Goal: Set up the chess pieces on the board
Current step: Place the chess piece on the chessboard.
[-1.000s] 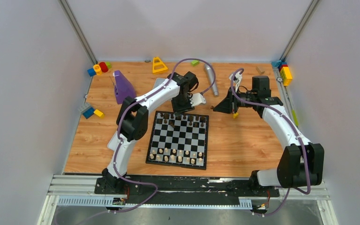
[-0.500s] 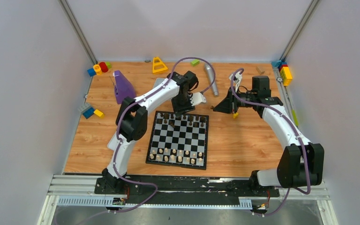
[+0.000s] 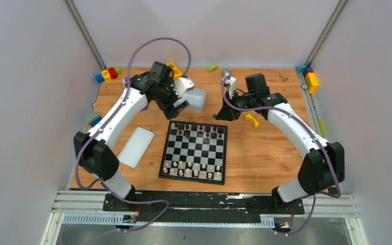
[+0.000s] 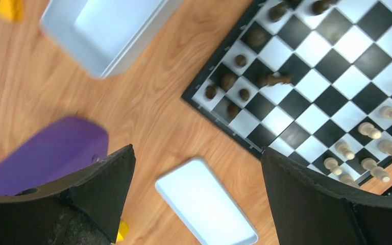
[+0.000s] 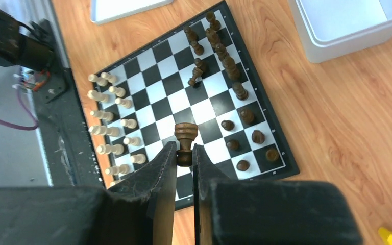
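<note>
1. Nearest the arm bases, the pale chessmen stand in two rows along the near edge of the chessboard, which lies flat on the wooden table.
2. Left of the board and a little apart from it lies a white lid.
3. Farther on, the dark chessmen fill the board's two far rows. One toppled dark piece lies on its side just inward of them.
4. Just past the far edge, toward the right corner, the right gripper is clamped on a dark brown chessman with a flared top, pinched tilted well over by its lower stem. Its wrist camera shows this piece against the board's middle rows on the right-hand side. The piece hangs well above the table.
5. A yellow block lies on the table just right of that gripper.
6. Beyond the far left corner, the left gripper hovers with its jaws spread wide and nothing between them; the board lies off to one side of its fingers.
7. Beside it sits a white tray, and a purple shape lies to the left.
8. Farthest back are a yellow cone, a green block and a grey cylinder.
</note>
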{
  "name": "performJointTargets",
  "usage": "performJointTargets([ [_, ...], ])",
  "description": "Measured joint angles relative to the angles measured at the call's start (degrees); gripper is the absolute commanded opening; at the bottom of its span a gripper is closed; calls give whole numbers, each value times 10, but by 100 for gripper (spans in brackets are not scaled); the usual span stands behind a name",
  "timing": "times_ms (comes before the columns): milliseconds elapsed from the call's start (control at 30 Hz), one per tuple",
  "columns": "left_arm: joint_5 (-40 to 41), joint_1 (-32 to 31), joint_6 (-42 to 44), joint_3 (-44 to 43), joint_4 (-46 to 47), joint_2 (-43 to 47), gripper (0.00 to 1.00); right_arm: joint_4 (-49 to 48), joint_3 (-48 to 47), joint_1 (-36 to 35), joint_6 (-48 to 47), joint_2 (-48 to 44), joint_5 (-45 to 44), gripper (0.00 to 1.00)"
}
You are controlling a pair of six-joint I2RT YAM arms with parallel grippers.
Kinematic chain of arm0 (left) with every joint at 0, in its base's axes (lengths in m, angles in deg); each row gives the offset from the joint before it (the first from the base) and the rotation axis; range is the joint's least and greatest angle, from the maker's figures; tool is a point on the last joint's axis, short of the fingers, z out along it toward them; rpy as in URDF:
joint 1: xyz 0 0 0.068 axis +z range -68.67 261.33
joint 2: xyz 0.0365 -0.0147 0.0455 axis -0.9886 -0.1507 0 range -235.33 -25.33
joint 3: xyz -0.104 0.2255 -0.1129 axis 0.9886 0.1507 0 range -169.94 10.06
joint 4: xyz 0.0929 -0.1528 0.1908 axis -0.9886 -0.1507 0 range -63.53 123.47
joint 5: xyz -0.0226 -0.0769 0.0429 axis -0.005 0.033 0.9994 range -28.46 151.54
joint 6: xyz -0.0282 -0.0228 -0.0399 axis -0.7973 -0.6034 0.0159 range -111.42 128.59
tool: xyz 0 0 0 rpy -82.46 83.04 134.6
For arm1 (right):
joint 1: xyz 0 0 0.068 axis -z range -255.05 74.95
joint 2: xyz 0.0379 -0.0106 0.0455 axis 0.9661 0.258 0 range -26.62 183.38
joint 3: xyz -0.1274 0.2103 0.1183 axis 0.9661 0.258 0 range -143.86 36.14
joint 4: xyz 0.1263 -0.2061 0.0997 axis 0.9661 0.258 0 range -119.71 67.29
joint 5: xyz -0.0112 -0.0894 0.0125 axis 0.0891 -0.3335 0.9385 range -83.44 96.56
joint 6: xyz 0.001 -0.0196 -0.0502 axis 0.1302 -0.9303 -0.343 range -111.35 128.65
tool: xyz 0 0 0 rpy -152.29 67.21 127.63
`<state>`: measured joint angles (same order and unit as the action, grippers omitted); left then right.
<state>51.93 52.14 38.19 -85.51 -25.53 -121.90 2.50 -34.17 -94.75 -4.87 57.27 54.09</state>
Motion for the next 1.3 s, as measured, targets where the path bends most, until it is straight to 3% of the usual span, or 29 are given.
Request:
performJointTargets([
  [167,-6,98,-41,102,70,123,100,60,-101,-92,-45,85,-117,2],
  [400,51,136,-100,208,138,259,100,188,-254,-194,-114,253,-273,3],
  [733,81,156,-130,232,146,288,100,310,-325,-278,-205,376,-420,5],
  [1300,82,170,-139,244,151,335,100,367,-418,-290,-264,444,-498,7],
])
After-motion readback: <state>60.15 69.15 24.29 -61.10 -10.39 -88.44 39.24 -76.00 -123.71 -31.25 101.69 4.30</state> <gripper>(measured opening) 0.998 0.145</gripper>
